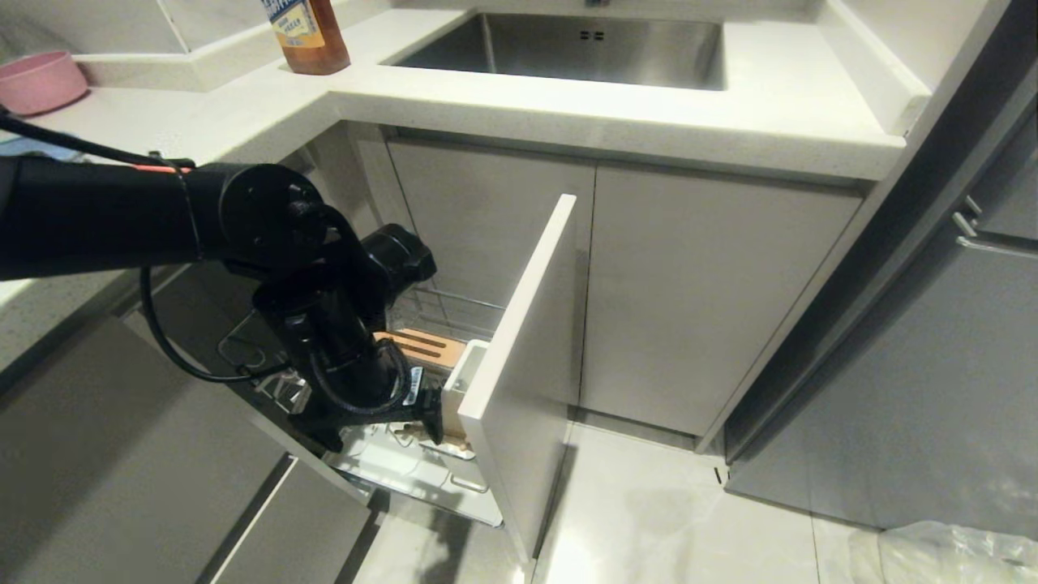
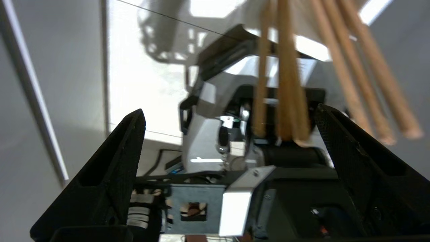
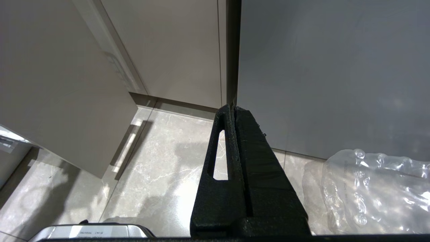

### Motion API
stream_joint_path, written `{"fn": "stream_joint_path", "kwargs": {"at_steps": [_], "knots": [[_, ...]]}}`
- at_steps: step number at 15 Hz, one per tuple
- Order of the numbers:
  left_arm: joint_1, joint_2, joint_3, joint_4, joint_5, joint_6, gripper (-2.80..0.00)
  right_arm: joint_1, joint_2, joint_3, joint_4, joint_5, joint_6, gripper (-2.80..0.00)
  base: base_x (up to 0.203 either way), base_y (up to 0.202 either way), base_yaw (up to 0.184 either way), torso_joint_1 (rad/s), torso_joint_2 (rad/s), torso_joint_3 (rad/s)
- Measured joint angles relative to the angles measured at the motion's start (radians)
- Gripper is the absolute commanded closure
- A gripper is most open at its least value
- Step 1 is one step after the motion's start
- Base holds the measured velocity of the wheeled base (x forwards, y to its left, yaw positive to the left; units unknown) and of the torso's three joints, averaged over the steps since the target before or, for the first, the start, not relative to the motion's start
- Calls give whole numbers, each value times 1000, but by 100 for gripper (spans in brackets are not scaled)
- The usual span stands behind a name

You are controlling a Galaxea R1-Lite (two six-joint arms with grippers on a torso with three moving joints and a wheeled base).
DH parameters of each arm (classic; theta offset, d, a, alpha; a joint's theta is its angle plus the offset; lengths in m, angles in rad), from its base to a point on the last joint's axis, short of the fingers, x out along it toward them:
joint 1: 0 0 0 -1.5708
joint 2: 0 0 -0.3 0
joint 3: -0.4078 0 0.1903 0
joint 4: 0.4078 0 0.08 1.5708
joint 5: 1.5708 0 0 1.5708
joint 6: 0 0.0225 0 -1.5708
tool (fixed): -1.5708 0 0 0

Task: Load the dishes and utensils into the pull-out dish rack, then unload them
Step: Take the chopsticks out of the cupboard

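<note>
Here we find the pull-out dish rack [image 1: 454, 332], a chrome wire basket behind a pale grey drawer front [image 1: 527, 357], drawn out of the cabinet at the lower middle of the head view. Inside it we see the orange-brown slotted wooden strip [image 1: 422, 345] and, just beside the drawer front, the white utensil cup [image 1: 464, 381]. The long thin light-wood chopsticks [image 2: 285, 84] show in the left wrist view as blurred pale sticks running from the top edge down between the two black fingers [image 2: 114, 168]; they look doubled by the blur, so we cannot count them. Whether they stand in the cup we cannot tell. The plate and spoon are not visible to us.

Our left claw [image 1: 389, 434] hangs low over the front of the rack, its fingers spread wide apart and clamped on nothing. The right claw [image 3: 235, 141] is parked over the pale floor, fingers pressed together, near a clear plastic bag [image 3: 376, 191].

We judge the step in hand to be the handling of the chopsticks at the rack. The next move calls for the sticks to be centred between the fingers before any closing, since thin round wood slips easily.

Up on the white countertop [image 1: 730, 105] sit a steel sink [image 1: 584, 45], an amber bottle [image 1: 308, 32] and a pink bowl [image 1: 36, 79].
</note>
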Motion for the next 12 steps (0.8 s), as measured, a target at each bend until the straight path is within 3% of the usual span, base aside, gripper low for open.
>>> {"fn": "stream_joint_path", "kwargs": {"at_steps": [12], "knots": [[37, -30, -5, -2, 52, 1, -280, 0, 0, 0, 0, 0, 0, 0, 0, 0, 0, 0, 0, 0]]}}
